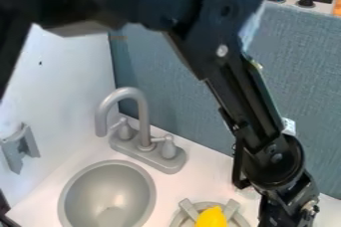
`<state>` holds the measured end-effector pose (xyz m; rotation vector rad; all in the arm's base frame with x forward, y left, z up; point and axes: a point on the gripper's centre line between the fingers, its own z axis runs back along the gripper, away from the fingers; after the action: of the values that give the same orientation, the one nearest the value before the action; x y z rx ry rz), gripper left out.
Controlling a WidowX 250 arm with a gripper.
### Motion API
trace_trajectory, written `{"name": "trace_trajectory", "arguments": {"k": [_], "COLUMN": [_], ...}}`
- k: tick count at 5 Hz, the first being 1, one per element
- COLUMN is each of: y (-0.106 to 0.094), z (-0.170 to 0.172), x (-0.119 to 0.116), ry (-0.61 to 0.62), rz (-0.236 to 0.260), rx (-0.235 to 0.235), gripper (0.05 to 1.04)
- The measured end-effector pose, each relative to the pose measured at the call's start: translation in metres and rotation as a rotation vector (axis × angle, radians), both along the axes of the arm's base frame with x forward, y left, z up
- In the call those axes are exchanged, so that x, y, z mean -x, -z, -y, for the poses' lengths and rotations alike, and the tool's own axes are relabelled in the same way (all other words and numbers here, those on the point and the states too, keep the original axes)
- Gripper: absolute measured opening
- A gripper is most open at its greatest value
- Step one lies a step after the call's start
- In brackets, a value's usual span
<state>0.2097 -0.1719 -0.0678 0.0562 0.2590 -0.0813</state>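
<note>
Cam view: black arm (250, 101) ran from top edge down past the rt side of the gray faucet (144, 121), w/ the gripper (289, 215) low, well rt of & below it. Couldn't tell if claw was apart, together or clamped on smth. Yellow obj. (212, 217), approx. nearest the gripper, sat below & rt of faucet, on/in a round gray piece (178, 219) w/ 2 slanted bars. Sink basin (110, 193) was just below faucet; gray wall bracket (21, 147) was lt of it.
</note>
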Motion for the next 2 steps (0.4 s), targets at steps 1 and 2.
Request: {"name": "trace_trajectory", "arguments": {"k": [1,2], "y": [-0.038,-0.056], "z": [0.014,0.036], "x": [-0.017,-0.026], "ry": [0.005,0.059], "rz": [0.111,0.140], "rx": [0.082,0.106], "gripper": [0.632,0.632]}}
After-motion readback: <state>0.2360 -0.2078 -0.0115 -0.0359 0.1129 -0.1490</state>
